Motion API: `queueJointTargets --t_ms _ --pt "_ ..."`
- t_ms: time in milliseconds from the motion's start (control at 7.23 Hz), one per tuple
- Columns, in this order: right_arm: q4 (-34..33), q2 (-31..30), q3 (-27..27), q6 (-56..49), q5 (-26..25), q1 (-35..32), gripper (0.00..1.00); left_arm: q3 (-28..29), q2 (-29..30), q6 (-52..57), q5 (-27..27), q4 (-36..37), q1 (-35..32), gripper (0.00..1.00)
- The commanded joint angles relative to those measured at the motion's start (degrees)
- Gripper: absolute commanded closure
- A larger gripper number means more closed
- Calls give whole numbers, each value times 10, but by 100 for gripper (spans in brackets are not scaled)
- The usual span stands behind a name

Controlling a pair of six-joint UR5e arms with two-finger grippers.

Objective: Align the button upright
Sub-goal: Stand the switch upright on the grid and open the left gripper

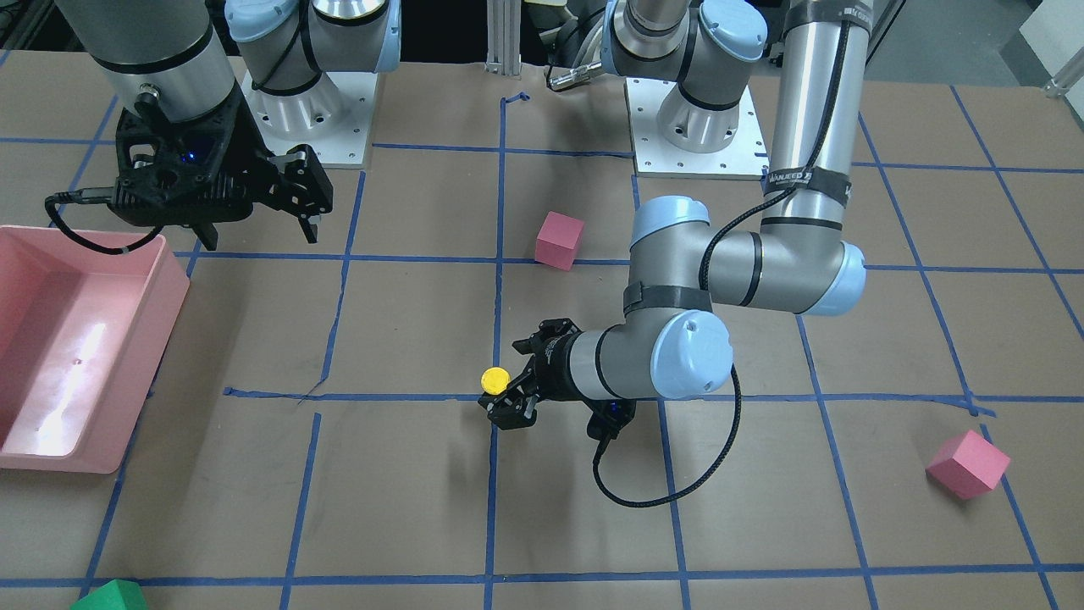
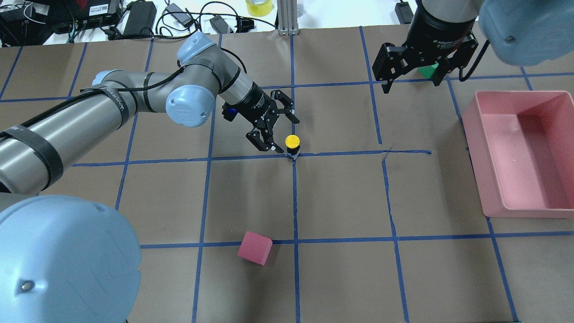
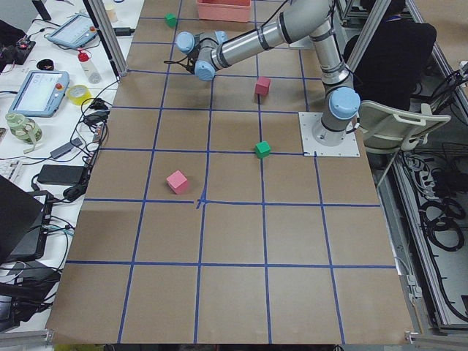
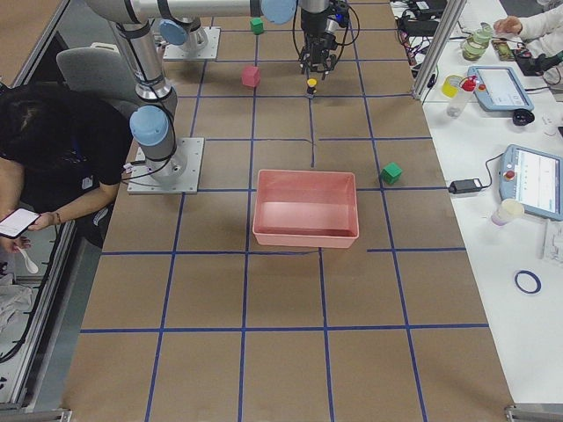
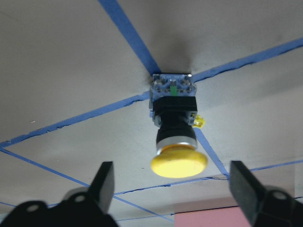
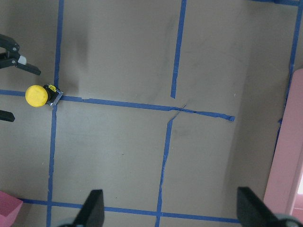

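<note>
The button (image 2: 292, 142) stands on a crossing of blue tape lines near the table's middle, its grey-black base down and its yellow cap (image 5: 179, 165) up. It also shows in the front view as the button (image 1: 494, 379) and from the right wrist as the button (image 6: 37, 95). My left gripper (image 2: 282, 133) hangs tilted beside it, open, with a finger on either side of the cap and not touching it. The left fingers (image 5: 104, 182) frame the cap from below in the wrist view. My right gripper (image 2: 411, 84) hangs open and empty, far from the button.
A pink bin (image 2: 515, 93) sits at the table's right side, below the right gripper. One pink cube (image 2: 254, 248) lies nearer the robot, another pink cube (image 1: 967, 463) sits far out on the left arm's side. A green cube (image 2: 428, 71) shows behind the right gripper. A person (image 4: 44, 149) sits by the robot's base.
</note>
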State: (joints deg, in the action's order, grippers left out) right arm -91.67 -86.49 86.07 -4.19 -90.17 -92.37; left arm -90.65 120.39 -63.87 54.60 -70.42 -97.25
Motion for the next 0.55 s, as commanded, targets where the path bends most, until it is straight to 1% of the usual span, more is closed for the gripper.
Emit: queueJointTargets --t_ms 0,138,277,415 --pt "0 0 2 1 0 0 0 23 -54 27 104 -11 -6 0" --pt "0 0 2 1 0 0 0 26 -96 115 147 -46 -8 0" --pt "0 0 2 1 0 0 0 28 -140 227 212 -100 -7 0" --pt "0 0 2 0 1 0 0 29 -175 334 257 -134 -5 0"
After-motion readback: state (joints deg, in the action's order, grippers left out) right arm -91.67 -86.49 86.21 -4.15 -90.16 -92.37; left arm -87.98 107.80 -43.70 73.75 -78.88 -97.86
